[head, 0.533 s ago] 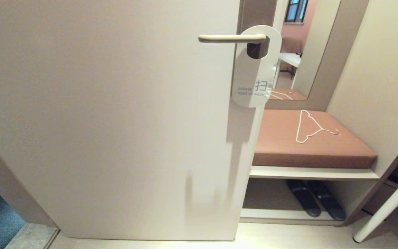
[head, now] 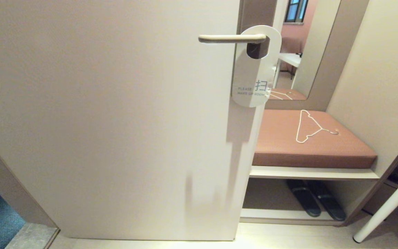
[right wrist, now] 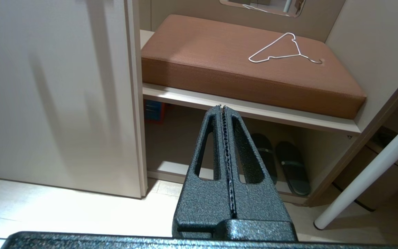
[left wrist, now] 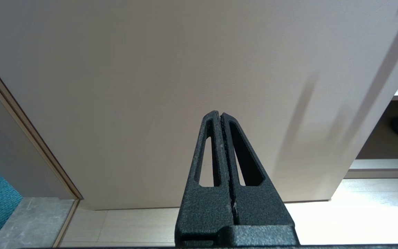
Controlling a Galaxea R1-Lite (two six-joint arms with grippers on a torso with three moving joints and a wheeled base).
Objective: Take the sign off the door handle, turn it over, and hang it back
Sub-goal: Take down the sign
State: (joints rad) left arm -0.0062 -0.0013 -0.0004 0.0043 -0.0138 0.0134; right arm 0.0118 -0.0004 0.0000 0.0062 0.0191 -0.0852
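The sign (head: pixel 252 74) hangs on the door handle (head: pixel 231 38) at the door's right edge in the head view, its white "PLEASE MAKE UP ROOM" side facing me. The handle passes through its hole. Neither gripper shows in the head view. My left gripper (left wrist: pixel 219 114) is shut and empty, low down, facing the lower part of the door (left wrist: pixel 185 69). My right gripper (right wrist: pixel 222 108) is shut and empty, low down, facing the shelf under the bench. The sign and handle do not show in either wrist view.
Right of the door is a brown cushioned bench (head: pixel 309 141) with a thin white wire hanger (head: pixel 311 126) on it. Dark slippers (head: pixel 314 200) lie on the shelf below. A mirror (head: pixel 299 48) stands behind. A white slanted pole (head: pixel 389 204) is at the far right.
Nothing has moved.
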